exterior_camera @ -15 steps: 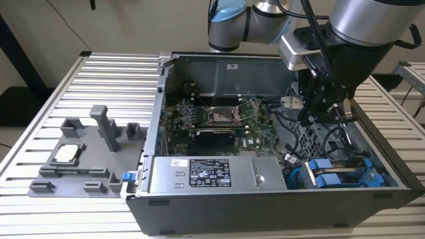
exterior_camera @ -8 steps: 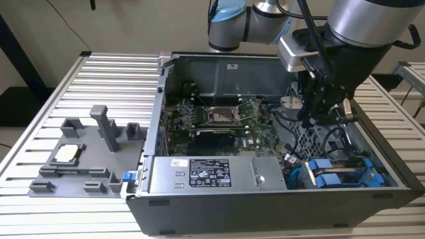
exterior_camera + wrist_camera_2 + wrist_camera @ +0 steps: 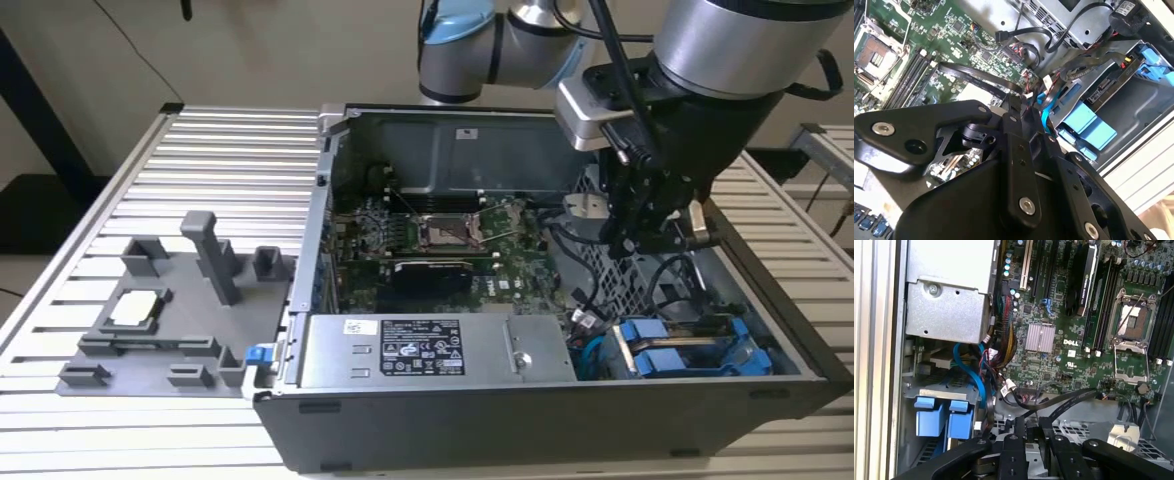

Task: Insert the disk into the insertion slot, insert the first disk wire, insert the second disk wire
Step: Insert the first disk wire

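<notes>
- The gripper point(image 3: 638, 235) hangs inside the open computer case point(image 3: 534, 420), over its perforated cage.
- Grip: it is slightly apart, not clamped. In both wrist views a flat black cable point(image 3: 971, 76) point(image 3: 1069, 399) runs right up to its tip point(image 3: 1015, 102) point(image 3: 1032, 425).
- The disk point(image 3: 674, 352) lies low and near the gripper, towards the case's front wall. It sits in the slot point(image 3: 934, 390) with the blue end tabs point(image 3: 939, 416) point(image 3: 1086, 125) facing out.
- A blue cable point(image 3: 960, 365) point(image 3: 1046, 117) loops between the gripper tip and the disk's tabs, among a bundle of thin coloured wires.
- The green circuit board point(image 3: 427, 240) lies beside the gripper, on the side away from the disk.
- The silver power-supply box point(image 3: 427, 350) stands just beside the disk's bay.
- A grey tray point(image 3: 174, 310) lies well apart from the gripper, outside the case on the slatted table point(image 3: 214, 150).
</notes>
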Motion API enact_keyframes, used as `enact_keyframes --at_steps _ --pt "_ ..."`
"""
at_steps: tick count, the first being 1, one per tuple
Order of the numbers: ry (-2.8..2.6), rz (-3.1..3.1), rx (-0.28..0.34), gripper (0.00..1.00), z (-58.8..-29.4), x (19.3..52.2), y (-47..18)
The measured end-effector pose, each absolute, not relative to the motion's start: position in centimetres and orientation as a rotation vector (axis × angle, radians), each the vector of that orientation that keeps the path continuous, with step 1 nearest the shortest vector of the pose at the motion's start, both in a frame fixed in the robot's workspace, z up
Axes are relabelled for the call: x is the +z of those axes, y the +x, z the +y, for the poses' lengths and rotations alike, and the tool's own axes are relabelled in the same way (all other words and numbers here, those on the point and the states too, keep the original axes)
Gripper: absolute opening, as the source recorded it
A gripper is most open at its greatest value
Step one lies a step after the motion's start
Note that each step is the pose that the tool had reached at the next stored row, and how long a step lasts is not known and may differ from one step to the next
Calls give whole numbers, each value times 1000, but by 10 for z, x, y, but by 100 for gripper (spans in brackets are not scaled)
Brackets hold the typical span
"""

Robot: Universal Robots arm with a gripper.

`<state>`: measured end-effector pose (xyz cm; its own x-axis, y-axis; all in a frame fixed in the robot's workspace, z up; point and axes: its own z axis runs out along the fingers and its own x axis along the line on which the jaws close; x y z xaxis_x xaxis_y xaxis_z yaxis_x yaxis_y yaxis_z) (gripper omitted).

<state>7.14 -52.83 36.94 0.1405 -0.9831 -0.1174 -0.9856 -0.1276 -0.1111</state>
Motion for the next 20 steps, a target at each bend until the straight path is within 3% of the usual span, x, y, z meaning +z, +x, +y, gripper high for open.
enact_keyframes --at_steps 15,18,19,20 --pt "-2244 1959 22 26 -528 369 67" --pt "-2244 1959 22 24 -528 369 67" --pt "-2244 1959 22 16 -528 369 67" --pt "-2244 1959 22 16 -528 369 67"
